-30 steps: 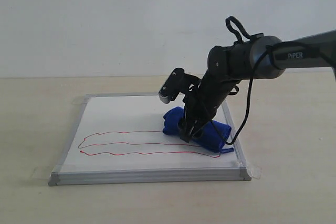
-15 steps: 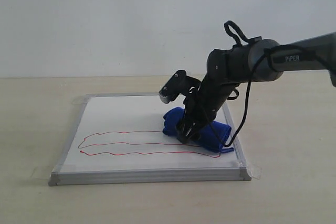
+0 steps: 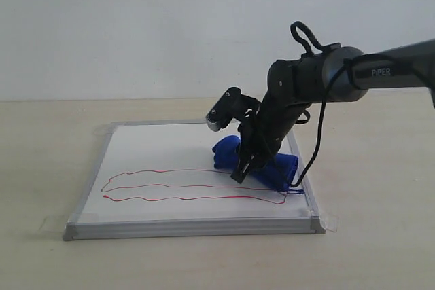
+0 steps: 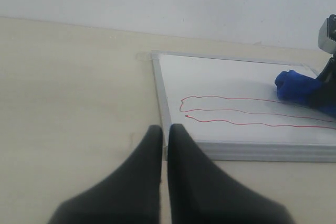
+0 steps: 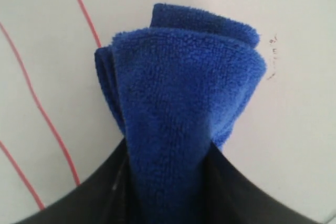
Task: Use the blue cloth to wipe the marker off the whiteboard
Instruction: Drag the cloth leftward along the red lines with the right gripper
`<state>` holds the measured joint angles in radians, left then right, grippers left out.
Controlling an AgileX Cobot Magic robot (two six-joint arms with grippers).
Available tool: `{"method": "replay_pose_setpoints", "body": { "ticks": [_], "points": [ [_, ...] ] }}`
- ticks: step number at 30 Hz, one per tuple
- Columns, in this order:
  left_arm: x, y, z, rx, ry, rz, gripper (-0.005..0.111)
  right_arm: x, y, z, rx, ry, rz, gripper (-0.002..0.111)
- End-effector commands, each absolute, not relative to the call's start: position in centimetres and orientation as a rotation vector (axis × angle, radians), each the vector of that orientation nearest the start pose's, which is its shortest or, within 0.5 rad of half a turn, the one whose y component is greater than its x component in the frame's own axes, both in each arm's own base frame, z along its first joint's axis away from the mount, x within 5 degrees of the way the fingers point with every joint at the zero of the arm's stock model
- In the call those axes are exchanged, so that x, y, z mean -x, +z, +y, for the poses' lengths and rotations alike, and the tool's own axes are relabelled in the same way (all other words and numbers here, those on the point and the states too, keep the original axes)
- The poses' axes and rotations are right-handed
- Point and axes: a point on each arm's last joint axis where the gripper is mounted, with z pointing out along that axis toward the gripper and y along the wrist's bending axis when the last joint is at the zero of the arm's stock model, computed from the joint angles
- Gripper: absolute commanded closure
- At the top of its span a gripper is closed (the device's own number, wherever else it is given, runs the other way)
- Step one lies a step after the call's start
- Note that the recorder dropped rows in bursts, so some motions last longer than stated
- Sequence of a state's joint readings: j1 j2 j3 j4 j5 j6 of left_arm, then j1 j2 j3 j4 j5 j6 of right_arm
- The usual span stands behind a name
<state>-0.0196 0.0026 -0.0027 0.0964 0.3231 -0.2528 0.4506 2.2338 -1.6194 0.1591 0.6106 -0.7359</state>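
1. Board (image 3: 156, 151): flat on the table (image 3: 41, 168), silver frame, clear tape tabs (image 3: 329, 222) at the near corners. The far-right corner is hidden behind the arm.
2. Marker line (image 3: 190, 198): thin red looping squiggle across the near half of the board. Its right end runs up to the cloth, and it cannot be told whether any of it lies beneath the cloth.
3. Cloth (image 3: 279, 170): blue, bunched, resting on the right part of the board, at the squiggle's right end. Its middle is covered by the gripper. Its string (image 3: 296, 191) trails toward the right frame.
4. Right gripper (image 3: 239, 176): tilted down onto the cloth. In the wrist view the black fingers (image 5: 241, 198) pinch a fold of cloth (image 5: 178, 103) tight between them, with the tips in view against the cloth. A small dark smudge (image 5: 272, 56) on the board is unreadable.
5. Left gripper (image 4: 165, 129): held well above the table, pointing nearly level, outside the exterior view. The jaws are nearly together with only a slit between them, and they grip nothing. From here the cloth (image 4: 294, 85) is half hidden by the right arm.
6. Cable (image 3: 319, 140): black, looping from the right arm down beside the frame.
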Motion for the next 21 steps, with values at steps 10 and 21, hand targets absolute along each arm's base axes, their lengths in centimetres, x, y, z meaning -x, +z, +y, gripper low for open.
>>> {"method": "replay_pose_setpoints", "body": {
  "ticks": [10,21],
  "points": [
    [-5.4,18.5,0.2,0.155,-0.111,1.791,0.103,-41.8,17.1,20.3,1.265,0.029,2.336,0.108],
    [-5.4,18.5,0.2,0.155,-0.111,1.791,0.103,-42.3,14.7,19.1,1.064,0.061,2.518,0.108]
  ]
}}
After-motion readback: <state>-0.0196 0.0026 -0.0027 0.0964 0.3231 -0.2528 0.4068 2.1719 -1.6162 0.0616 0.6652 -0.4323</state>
